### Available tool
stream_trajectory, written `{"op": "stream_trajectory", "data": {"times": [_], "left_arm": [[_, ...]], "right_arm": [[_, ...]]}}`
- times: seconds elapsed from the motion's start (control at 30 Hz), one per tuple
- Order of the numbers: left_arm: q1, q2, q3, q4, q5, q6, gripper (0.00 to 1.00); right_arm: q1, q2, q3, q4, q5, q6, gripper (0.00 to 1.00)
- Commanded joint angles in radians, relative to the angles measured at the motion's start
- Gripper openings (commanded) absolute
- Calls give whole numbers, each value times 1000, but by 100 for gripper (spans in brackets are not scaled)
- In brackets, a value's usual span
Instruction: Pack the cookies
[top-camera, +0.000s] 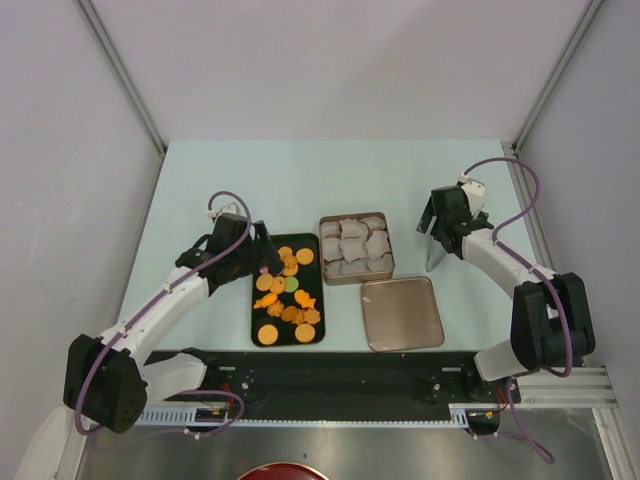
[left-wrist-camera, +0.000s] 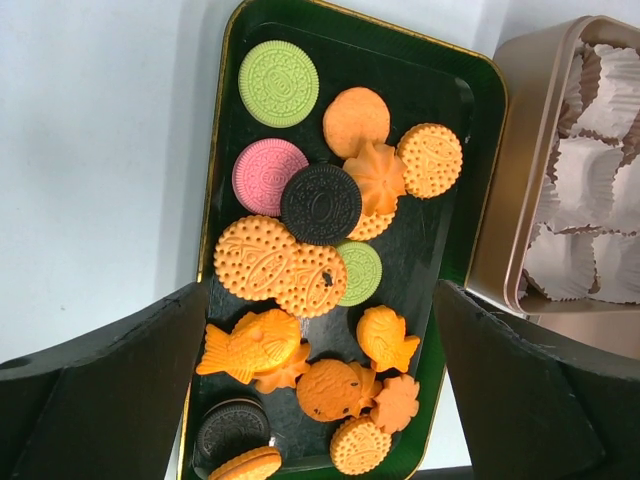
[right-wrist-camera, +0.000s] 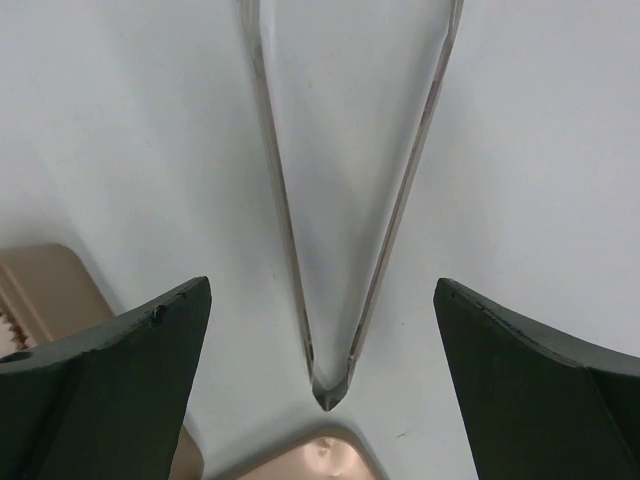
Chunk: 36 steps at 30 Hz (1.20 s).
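Cookies (left-wrist-camera: 268, 262): heaped on black tray (left-wrist-camera: 425, 250), left of tin (left-wrist-camera: 505, 190). Left gripper (left-wrist-camera: 320, 300) directly above them, spread, empty, nearer. Right gripper (right-wrist-camera: 320, 290) likewise spread, apparently over tongs (right-wrist-camera: 328, 392), right of tin.

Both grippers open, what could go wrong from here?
1. Cookies overlap on the tray; the left gripper may pinch two or shove neighbours.
2. The tongs lie flat and thin below the right gripper; the grip may slip off them.
3. Paper cups in the tin look light; a dropped cookie could tip one.
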Motion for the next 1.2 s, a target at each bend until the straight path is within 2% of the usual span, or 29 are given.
{"op": "stream_trajectory", "data": {"times": [0.0,0.37,0.57,0.83,0.93,1.17], "left_arm": [[-7,-23,1,24,19,-9,100],[-7,-80,-43,48,52,25,100],[-7,-77,-51,59,70,31,100],[-7,-54,-52,68,93,30,100],[-7,-46,-52,67,98,27,100],[-9,-41,-56,70,105,22,100]], "right_arm": [[-15,96,46,-23,32,-29,100],[-43,360,183,-69,24,-6,100],[-69,451,263,-132,9,4,100],[-129,463,220,-126,-145,12,95],[-138,474,212,-130,-174,14,87],[-175,489,189,-117,-243,30,82]]}}
